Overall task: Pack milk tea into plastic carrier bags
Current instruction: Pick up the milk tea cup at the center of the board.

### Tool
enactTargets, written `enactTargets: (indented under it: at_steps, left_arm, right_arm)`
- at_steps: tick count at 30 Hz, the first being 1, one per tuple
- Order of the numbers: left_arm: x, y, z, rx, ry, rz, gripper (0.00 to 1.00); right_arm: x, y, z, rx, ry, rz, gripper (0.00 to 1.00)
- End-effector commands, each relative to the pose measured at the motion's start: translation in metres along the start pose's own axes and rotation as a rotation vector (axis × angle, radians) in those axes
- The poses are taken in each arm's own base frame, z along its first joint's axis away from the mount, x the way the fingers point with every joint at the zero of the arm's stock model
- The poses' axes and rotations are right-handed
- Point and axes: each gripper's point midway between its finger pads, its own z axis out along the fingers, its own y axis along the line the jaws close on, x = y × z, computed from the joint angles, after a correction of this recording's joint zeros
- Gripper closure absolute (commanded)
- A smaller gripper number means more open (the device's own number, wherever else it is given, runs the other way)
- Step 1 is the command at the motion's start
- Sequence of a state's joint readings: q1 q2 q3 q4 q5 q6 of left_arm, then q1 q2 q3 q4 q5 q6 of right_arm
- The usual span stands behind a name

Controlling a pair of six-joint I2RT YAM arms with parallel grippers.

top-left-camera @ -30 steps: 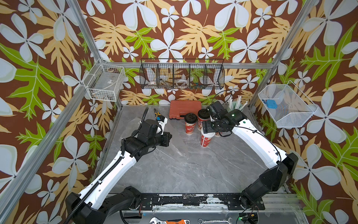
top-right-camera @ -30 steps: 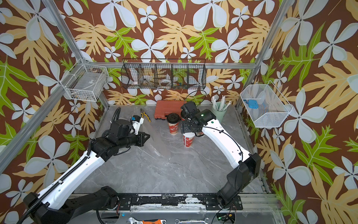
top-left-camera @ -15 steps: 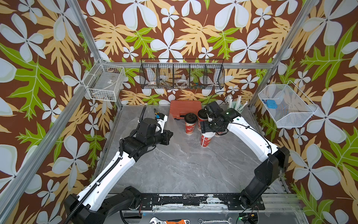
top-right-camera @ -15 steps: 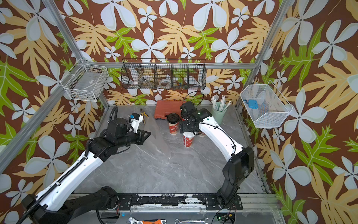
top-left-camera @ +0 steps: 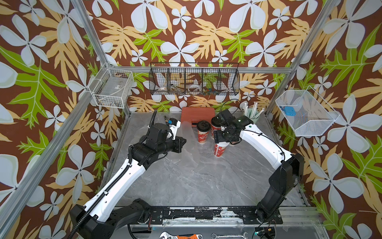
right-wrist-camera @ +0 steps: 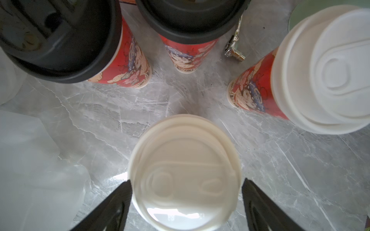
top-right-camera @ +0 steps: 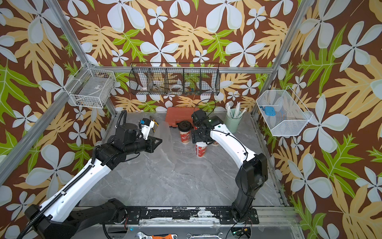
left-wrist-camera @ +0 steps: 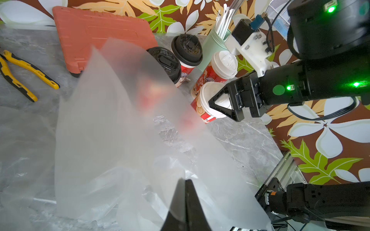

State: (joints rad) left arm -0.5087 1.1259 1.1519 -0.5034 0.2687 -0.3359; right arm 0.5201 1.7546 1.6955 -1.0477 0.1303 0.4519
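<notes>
Thin, frosted, crinkly plastic film for the carrier bag (left-wrist-camera: 112, 128); white lid (right-wrist-camera: 184, 172) — smooth matt plastic; black-lidded cup (right-wrist-camera: 128, 60) — printed red paper; tabletop (right-wrist-camera: 280, 160) polished, grey, marble-look

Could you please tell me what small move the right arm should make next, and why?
Probably close the right gripper on the white-lidded cup under it: its open fingers flank the lid with slim gaps on either side, the cup stands upright, and the left gripper holds a plastic bag raised nearby.
</notes>
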Motion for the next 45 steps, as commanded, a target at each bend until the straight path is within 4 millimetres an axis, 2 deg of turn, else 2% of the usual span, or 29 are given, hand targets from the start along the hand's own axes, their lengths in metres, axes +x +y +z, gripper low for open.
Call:
enactTargets:
  at_steps: [1,9,16,21,30,45]
  left_arm:
    - [-0.002,-0.003,0.001,0.017,-0.001,0.013,1.0]
    - [0.0,-0.006,0.002,0.042,0.0,0.014,1.0]
    - [0.0,-0.006,0.002,0.045,-0.001,0.011,1.0]
    - [0.0,-0.006,0.003,0.046,0.003,0.008,1.0]
    - [0.002,-0.006,0.004,0.049,0.007,0.005,1.0]
    - [0.001,-0.007,0.007,0.056,0.014,-0.002,1.0]
  right_arm:
    - [0.004,-0.002,0.002,0.012,0.019,-0.009,0.16]
    - [0.008,-0.002,0.008,0.024,0.054,-0.022,0.19]
    - [-0.004,-0.006,-0.011,0.039,0.01,-0.019,0.16]
    - [-0.004,-0.005,-0.014,0.029,0.009,-0.019,0.18]
    - [-0.001,0.005,-0.003,-0.022,0.025,-0.022,0.2]
    - [-0.006,0.005,0.003,-0.003,0.025,-0.032,0.23]
